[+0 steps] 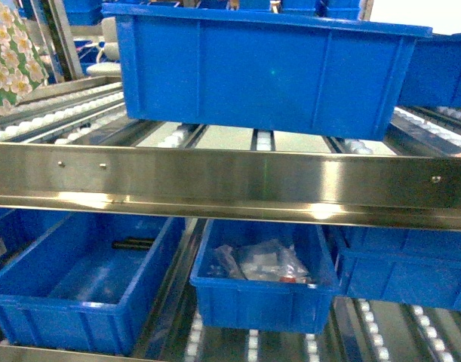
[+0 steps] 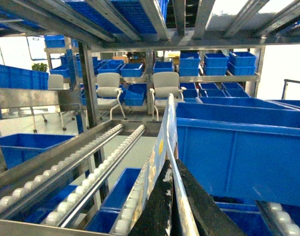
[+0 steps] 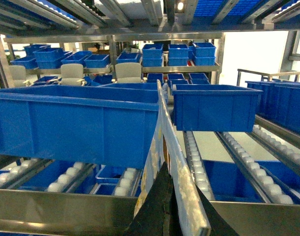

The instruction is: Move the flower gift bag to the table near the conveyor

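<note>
The flower gift bag [image 1: 11,64] shows at the head view's top left, white-yellow flowers on green, above the conveyor [image 1: 230,185] rollers. In the left wrist view my left gripper [image 2: 172,167] is shut on its pale-blue edge [image 2: 165,132], which rises edge-on beside a blue bin [image 2: 238,147]. My right gripper [image 3: 172,169] is shut on a similar pale paper bag edge [image 3: 162,128], right of the big bin [image 3: 76,123]. I cannot tell if that is the same bag. Neither gripper shows in the head view. The table is out of view.
A big blue bin [image 1: 260,68] sits on the upper rollers, another [image 1: 441,68] at its right. Below the steel rail stand more bins [image 1: 79,279], one holding plastic packets [image 1: 264,264]. Roller lanes [image 2: 91,167] run left of the left gripper. Chairs [image 2: 108,93] and stacked bins stand behind.
</note>
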`<state>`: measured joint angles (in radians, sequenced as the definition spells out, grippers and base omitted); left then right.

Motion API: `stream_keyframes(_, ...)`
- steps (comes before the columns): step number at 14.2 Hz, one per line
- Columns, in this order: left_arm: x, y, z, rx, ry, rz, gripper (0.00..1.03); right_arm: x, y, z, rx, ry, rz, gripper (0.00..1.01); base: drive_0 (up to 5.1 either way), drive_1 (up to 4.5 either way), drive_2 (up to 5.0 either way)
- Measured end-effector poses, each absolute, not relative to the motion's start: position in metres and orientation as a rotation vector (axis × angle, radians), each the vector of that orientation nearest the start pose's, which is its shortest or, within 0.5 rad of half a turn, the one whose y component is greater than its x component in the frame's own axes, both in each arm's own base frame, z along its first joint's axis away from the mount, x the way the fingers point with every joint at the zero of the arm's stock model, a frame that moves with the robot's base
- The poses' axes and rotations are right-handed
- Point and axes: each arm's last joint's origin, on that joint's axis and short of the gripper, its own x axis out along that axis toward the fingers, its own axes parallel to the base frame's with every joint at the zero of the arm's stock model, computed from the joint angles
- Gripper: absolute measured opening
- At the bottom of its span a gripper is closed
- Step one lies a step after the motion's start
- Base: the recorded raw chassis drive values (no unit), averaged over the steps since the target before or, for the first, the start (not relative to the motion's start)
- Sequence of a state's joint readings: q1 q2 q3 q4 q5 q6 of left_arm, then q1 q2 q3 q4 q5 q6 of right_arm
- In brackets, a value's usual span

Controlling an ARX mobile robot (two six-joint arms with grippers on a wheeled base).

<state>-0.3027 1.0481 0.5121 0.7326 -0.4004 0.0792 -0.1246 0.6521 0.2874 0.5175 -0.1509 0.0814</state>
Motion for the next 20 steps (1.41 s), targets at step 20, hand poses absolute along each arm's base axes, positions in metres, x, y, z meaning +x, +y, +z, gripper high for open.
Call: stream_keyframes(20,0.2155,-0.0554,0.2769,0.012,-0.179,0.104,0.02,0.1552,-0.0151,0.2466,0.061,-0.145,0.032,0.02,-4.9,1.79,3.0)
